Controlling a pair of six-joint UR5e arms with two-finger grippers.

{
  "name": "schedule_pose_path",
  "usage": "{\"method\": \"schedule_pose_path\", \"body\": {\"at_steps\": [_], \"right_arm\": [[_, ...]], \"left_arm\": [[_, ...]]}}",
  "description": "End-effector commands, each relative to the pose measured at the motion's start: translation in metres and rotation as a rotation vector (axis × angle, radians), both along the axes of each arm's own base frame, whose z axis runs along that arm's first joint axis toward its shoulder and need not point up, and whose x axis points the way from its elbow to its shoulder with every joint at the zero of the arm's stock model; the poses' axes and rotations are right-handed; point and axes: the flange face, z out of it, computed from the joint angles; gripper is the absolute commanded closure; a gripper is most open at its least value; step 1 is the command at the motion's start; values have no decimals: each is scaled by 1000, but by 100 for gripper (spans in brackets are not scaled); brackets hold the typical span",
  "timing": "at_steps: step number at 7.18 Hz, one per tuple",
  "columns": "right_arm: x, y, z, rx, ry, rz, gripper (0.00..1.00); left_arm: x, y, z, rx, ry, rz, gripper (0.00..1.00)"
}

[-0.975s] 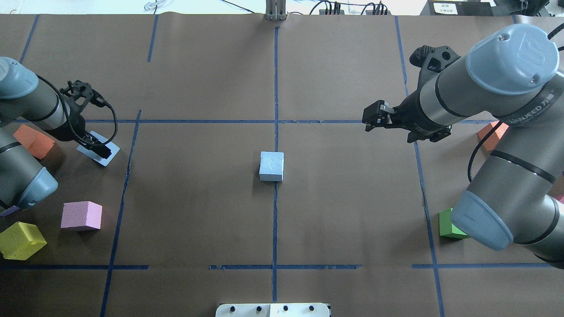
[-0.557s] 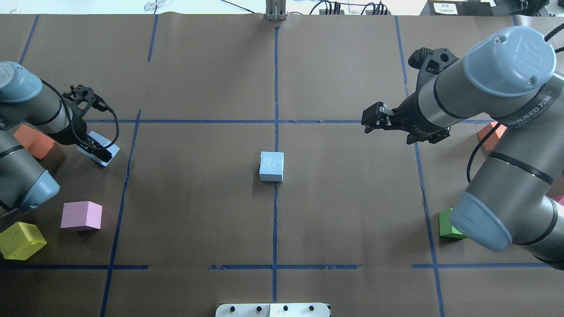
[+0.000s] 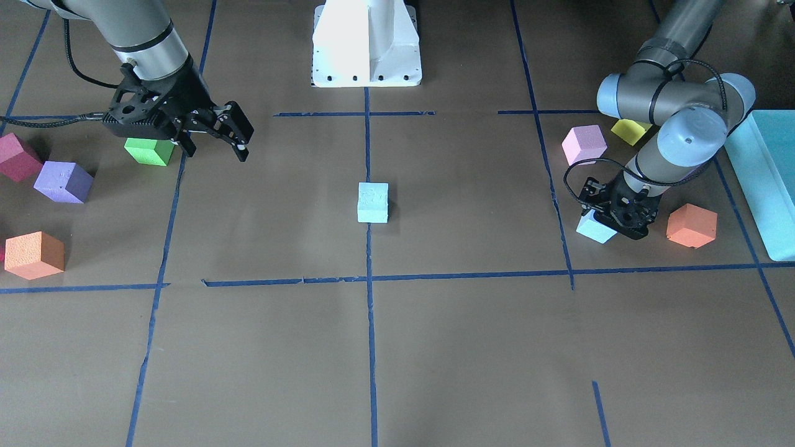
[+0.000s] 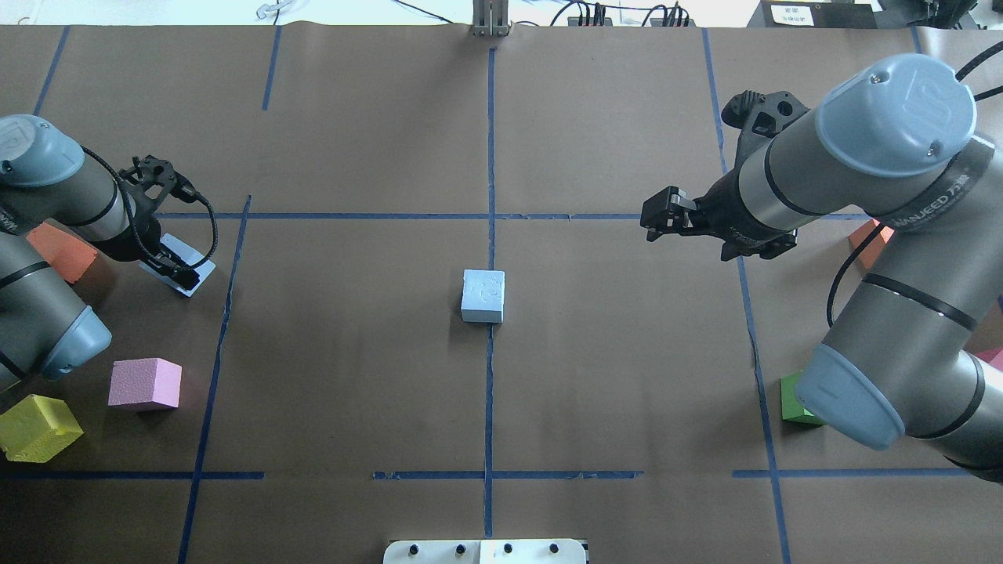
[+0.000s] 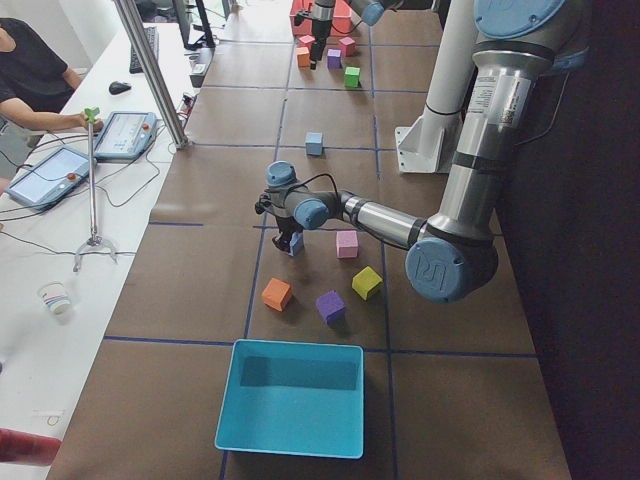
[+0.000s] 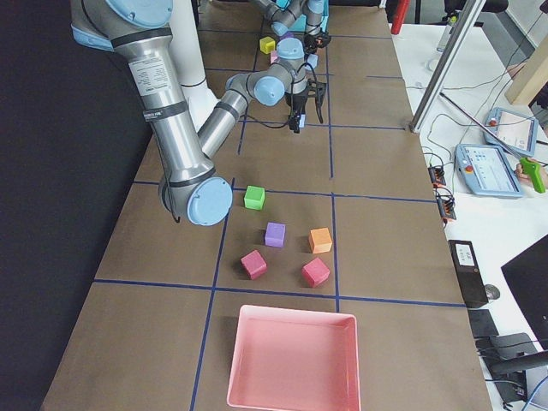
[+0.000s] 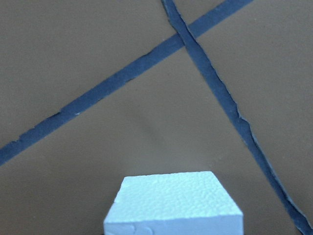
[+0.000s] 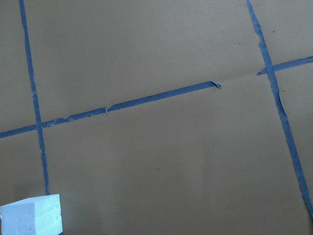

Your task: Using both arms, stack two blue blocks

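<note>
One pale blue block sits on the centre tape line, also seen in the front view and at the bottom left of the right wrist view. The second blue block lies at the left, also in the front view and close at the bottom of the left wrist view. My left gripper points down right at this block, fingers low around it and apparently open. The block rests on the table. My right gripper is open and empty, up and right of the centre block.
By the left arm lie an orange cube, a pink cube and a yellow cube. A green cube and an orange cube lie by the right arm. A teal box stands at the left end.
The left arm's wrist has shifted a little and its gripper has settled lower onto the left blue block. The right gripper has sunk very slightly. Both blocks stay put.
</note>
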Motion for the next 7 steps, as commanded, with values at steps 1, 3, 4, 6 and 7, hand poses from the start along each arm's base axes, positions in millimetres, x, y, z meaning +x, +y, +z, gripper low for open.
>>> {"method": "schedule_pose_path", "body": {"at_steps": [1, 3, 4, 6, 7], "right_arm": [[-1, 1, -1, 0, -2, -1, 0], [15, 11, 5, 2, -5, -3, 0], [17, 10, 9, 12, 6, -8, 0], [23, 7, 16, 8, 17, 0, 0], [26, 5, 21, 23, 28, -12, 0]], "left_arm": [[-8, 6, -58, 24, 66, -59, 91], [10, -6, -169, -51, 203, -230, 94], [35, 13, -206, -94, 244, -284, 95], [140, 79, -307, -166, 104, -307, 96], [160, 95, -342, -191, 69, -283, 96]]}}
